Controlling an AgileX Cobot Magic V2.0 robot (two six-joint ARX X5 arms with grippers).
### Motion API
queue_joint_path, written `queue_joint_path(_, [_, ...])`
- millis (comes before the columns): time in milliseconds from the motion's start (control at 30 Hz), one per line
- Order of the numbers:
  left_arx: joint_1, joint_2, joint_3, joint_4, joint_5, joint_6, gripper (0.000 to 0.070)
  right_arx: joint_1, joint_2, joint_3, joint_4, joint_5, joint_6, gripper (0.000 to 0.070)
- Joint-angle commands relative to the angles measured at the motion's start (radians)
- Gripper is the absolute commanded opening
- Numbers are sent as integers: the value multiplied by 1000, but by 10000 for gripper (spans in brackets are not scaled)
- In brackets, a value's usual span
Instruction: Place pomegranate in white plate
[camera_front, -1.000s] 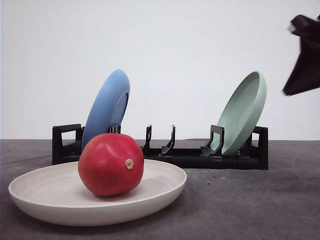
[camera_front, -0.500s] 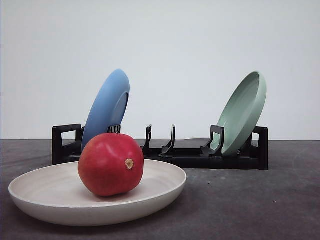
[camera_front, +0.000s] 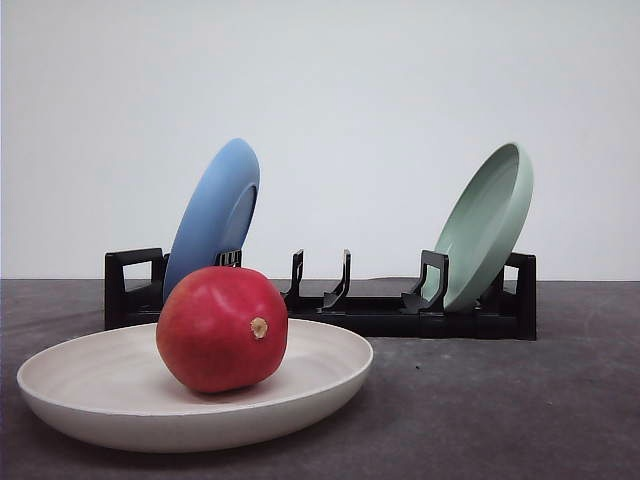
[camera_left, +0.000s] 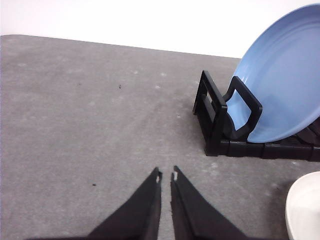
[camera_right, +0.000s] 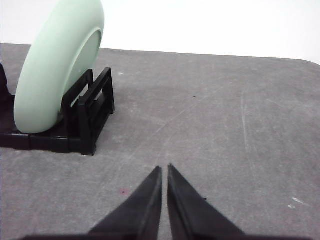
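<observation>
Pomegranate (camera_front: 221, 328) sits in the white plate (camera_front: 330, 375); placing looks done. Left hand (camera_left: 166, 175) and right hand (camera_right: 164, 169) closed, empty, nothing further needed

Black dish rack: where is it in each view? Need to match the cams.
Front: the black dish rack spans the middle, behind the white plate.
Left wrist: the rack's end holding the blue plate, beyond the left gripper.
Right wrist: the rack's end holding the pale green plate, beyond the right gripper.
Shared landmarks: the blue plate links front and left wrist; the pale green plate links front and right wrist.
</observation>
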Motion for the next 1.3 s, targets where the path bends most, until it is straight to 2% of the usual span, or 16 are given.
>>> queue_joint_path(0, [2, -1, -11, 0, -2, 9, 16, -1, 0, -4, 10, 1, 11, 16])
queue_joint_path(1267, [2, -1, -11, 0, -2, 9, 15, -1, 0, -4, 12, 1, 11, 16])
